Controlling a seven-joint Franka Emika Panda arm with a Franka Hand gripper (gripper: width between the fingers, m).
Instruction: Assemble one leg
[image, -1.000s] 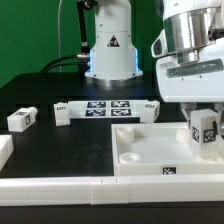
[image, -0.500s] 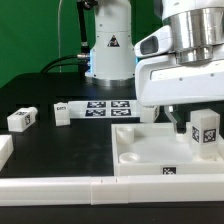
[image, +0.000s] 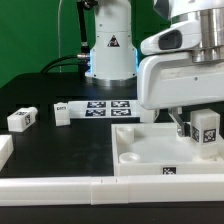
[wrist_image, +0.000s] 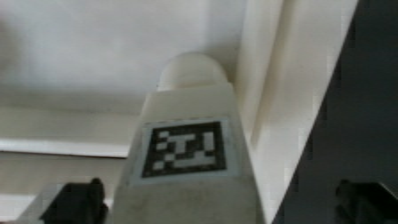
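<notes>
A white leg (image: 207, 130) with a black-and-white tag stands upright at the right end of the large white panel (image: 150, 152). In the wrist view the leg (wrist_image: 187, 140) fills the middle, tag facing the camera. My gripper (image: 203, 124) is around the leg and open. Its dark fingertips (wrist_image: 75, 202) show at both edges of the wrist view, with a gap to the leg on each side. One finger (image: 179, 126) shows on the exterior view's left of the leg.
Two more legs (image: 22, 118) (image: 62, 112) lie on the black table at the exterior view's left. The marker board (image: 105, 106) lies behind the panel. Long white border bars (image: 90, 186) run along the front edge. The robot base (image: 110, 50) stands at the back.
The fingers have spread apart from the leg and the hand has turned in place. The leg stays upright in the same place.
</notes>
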